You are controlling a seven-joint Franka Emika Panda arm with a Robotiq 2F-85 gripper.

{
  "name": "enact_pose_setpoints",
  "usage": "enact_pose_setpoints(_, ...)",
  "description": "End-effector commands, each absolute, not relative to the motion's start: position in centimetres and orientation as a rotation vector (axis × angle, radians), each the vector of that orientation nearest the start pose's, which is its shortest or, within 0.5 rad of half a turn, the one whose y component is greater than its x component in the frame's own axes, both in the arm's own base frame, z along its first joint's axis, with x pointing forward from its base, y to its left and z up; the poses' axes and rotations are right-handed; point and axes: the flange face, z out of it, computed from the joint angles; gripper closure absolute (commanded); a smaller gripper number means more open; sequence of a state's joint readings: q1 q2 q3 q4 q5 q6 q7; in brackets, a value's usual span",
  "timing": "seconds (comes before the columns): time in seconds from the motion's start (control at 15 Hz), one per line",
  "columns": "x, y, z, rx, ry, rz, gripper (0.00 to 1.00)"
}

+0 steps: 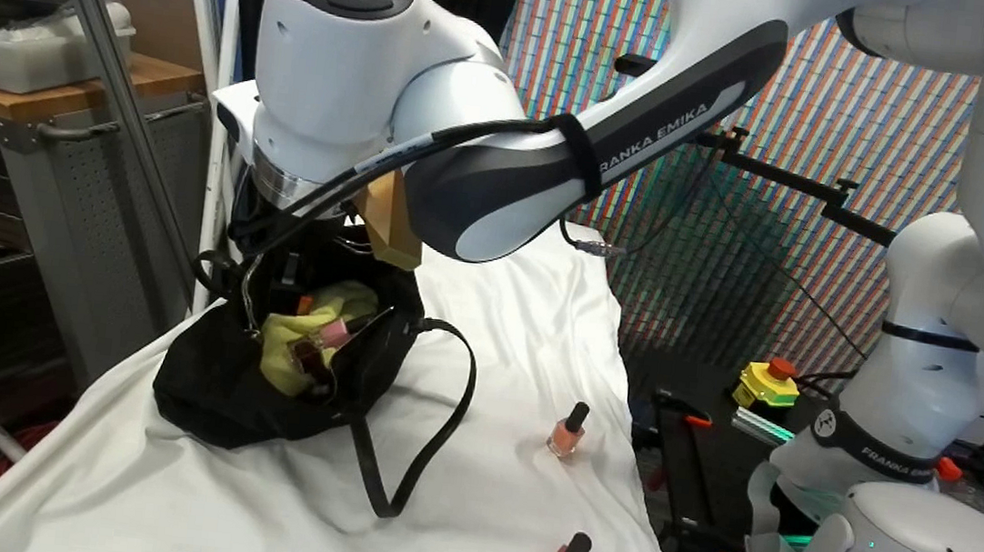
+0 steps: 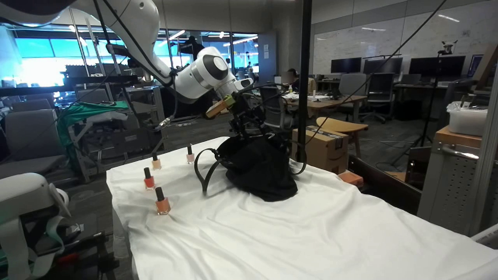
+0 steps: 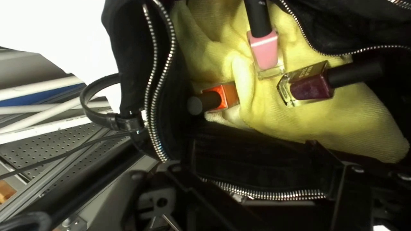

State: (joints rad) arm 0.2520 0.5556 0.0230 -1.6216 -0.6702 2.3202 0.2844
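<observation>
The end effector (image 3: 252, 150) was positioned, jaws spread, at the mouth of the black fabric handbag (image 2: 260, 173); inside, a black-capped orange glass bottle (image 3: 228, 96) was nestled against yellow cloth (image 3: 298, 125).

The place is a robotics lab inside a shared office-style room. In an exterior view, a robot arm (image 1: 338, 86) lettered "Franka Emika" works beside a red-and-yellow stop button (image 1: 767, 384), a white headset (image 1: 931, 532) and a slanting metal strut (image 1: 102, 48); a bin (image 1: 3, 60) of odds and ends sits on a wood-topped metal workbench (image 1: 133, 211). In an exterior view, a whiteboard (image 2: 358, 42) lines the far wall, with monitors (image 2: 436, 70), office chairs (image 2: 352, 86), a wooden desk (image 2: 348, 101) and a tripod (image 2: 432, 97) before it.
</observation>
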Motion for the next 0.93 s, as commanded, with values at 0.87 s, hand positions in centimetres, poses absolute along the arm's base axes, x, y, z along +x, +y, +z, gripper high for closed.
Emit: enact_pose_setpoints(0.87, 52.0, 17.5, 37.0, -3.317, -0.674, -0.284, 0.00)
